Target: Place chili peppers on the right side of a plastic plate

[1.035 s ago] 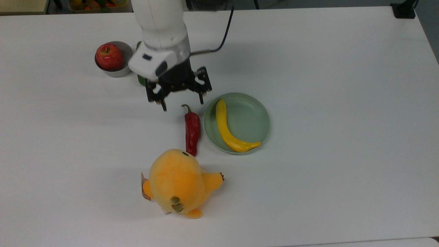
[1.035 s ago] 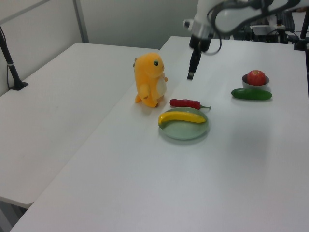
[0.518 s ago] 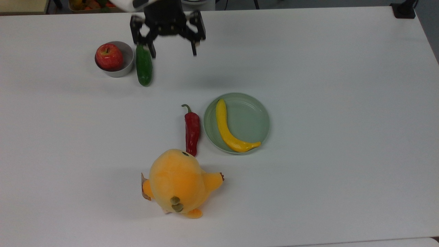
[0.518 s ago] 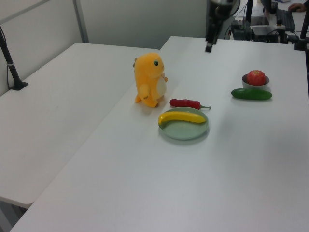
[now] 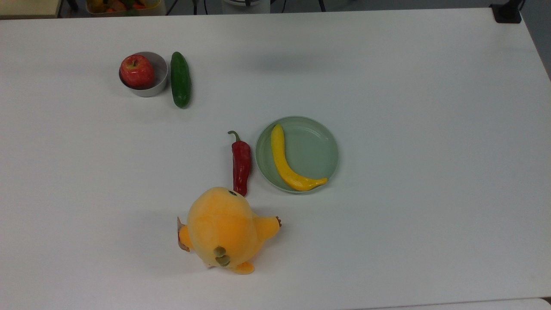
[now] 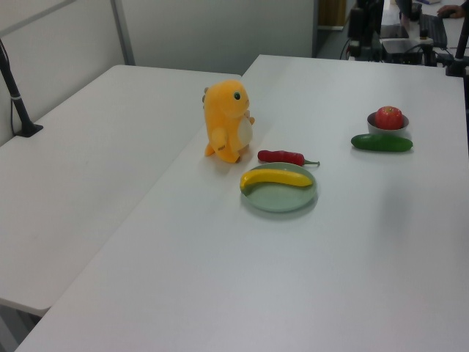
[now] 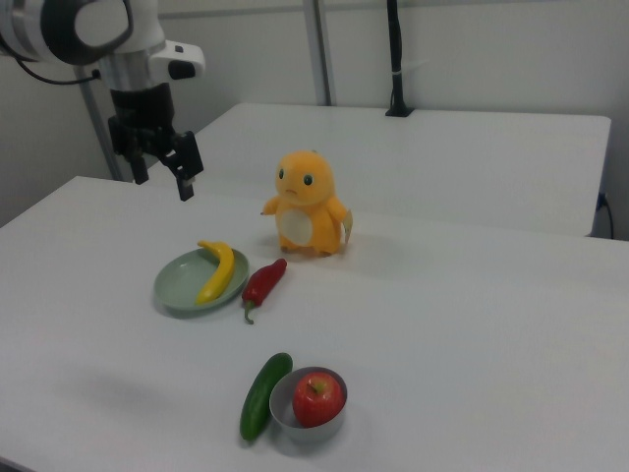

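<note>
Going left to right across the top view, with the plastic plate taken as the landmark: a small grey metal bowl with a red apple in it is found far off toward the top view's upper left of the plate, and a dark green cucumber is laid right beside that bowl, on the side nearer the plate. An orange plush toy is stood below and to the top view's left of the plate, well clear of its rim.

The chili peppers, really just one glossy red chili, can be seen lying flat on the white tabletop just beside the plate's rim on the top view's left, very close, stem end pointed toward the bowl side and tip pointed at the plush. So it's outside the plate, not in it. A curved yellow banana-like fruit is laid inside the plate, along the half nearest the chili.

In the right view the order is flipped: the plate is seen at the right view's left of the chili, and the claw is hung in the air above and behind the plate, well apart from everything. Its fingers are spread apart and nothing is held between them.
</note>
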### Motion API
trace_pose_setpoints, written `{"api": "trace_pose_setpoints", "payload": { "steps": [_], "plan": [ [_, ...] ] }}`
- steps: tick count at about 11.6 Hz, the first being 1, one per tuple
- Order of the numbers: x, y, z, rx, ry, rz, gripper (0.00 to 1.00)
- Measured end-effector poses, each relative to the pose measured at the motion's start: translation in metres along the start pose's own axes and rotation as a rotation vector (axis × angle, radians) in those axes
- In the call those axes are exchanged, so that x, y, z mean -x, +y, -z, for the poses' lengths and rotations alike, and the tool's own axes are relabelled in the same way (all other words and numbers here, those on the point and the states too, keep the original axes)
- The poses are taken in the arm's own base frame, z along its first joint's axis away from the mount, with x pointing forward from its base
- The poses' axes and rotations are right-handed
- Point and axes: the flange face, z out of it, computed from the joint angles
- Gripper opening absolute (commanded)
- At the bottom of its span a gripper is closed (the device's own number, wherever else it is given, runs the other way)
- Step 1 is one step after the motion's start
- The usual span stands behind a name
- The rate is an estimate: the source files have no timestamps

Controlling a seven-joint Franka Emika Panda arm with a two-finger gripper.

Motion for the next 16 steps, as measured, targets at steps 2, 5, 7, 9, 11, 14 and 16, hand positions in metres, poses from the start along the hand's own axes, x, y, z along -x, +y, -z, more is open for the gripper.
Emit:
{"api": "trace_pose_setpoints", "payload": {
  "steps": [2, 5, 7, 9, 11, 14, 16],
  "plan": [
    [0.009, -0.001, 0.009, 0.002, -0.021, -0.002, 1.0],
    [0.012, 0.003, 0.015, 0.003, -0.015, -0.013, 1.0],
    [0.012, 0.007, 0.016, 0.014, -0.014, -0.019, 1.0],
    [0.011, 0.008, 0.016, 0.026, -0.008, -0.02, 1.0],
    [0.003, 0.008, 0.019, 0.024, 0.052, -0.019, 1.0],
    [-0.012, 0.01, 0.019, 0.018, 0.142, -0.021, 1.0],
    [-0.018, 0.014, 0.014, 0.016, 0.168, -0.027, 1.0]
  ]
}}
